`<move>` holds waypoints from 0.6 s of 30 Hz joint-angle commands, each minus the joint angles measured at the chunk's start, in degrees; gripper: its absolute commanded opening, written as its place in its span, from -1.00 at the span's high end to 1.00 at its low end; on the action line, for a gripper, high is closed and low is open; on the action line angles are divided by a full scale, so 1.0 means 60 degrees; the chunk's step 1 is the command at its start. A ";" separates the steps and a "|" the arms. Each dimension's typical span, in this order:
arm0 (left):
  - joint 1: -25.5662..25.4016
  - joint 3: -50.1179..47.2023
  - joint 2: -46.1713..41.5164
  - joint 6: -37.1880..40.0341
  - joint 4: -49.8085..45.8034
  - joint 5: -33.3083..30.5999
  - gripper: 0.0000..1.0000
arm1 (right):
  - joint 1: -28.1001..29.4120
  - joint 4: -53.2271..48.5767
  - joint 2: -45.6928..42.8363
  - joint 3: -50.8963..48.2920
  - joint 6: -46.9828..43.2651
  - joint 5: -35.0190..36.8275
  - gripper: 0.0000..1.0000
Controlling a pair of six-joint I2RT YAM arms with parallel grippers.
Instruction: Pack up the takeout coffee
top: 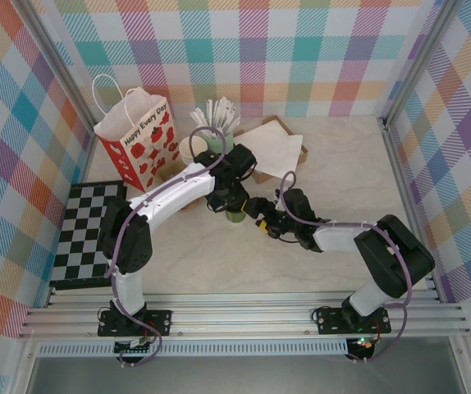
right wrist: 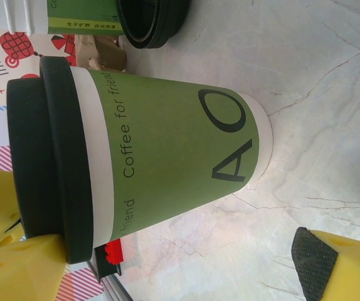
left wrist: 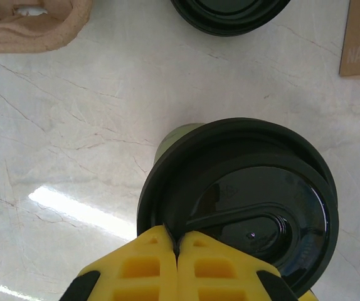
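Dark green paper cup (right wrist: 167,157), black plastic lid (left wrist: 255,207), stands upright between the right tool's (top: 266,224) wide-open fingers (right wrist: 340,263); left tool (left wrist: 177,241) is clenched empty above.

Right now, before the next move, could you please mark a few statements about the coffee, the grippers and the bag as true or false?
1. The takeout coffee stands upright on the table with its black lid on. True.
2. The left gripper is wide open. False: its jaws are shut together at the lid's edge.
3. The right gripper is clamped on the takeout coffee. False: its jaws stand open, beside the takeout coffee.
4. The red paper bag stands upright beyond the checkerboard. True.
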 commanded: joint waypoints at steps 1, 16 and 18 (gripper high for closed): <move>-0.0133 -0.0599 0.0865 0.0284 -0.0129 0.0587 1.00 | 0.0057 -0.1661 -0.0018 0.0333 -0.0459 0.0232 -0.89; -0.0104 0.1973 0.1570 0.4148 -0.1211 0.0711 1.00 | -0.1542 -0.3889 -0.0557 0.2483 -0.1397 -0.2150 -1.00; -0.0105 0.1991 0.1562 0.4290 -0.1175 0.0737 1.00 | -0.1608 -0.4010 -0.0452 0.2507 -0.1312 -0.2054 -1.00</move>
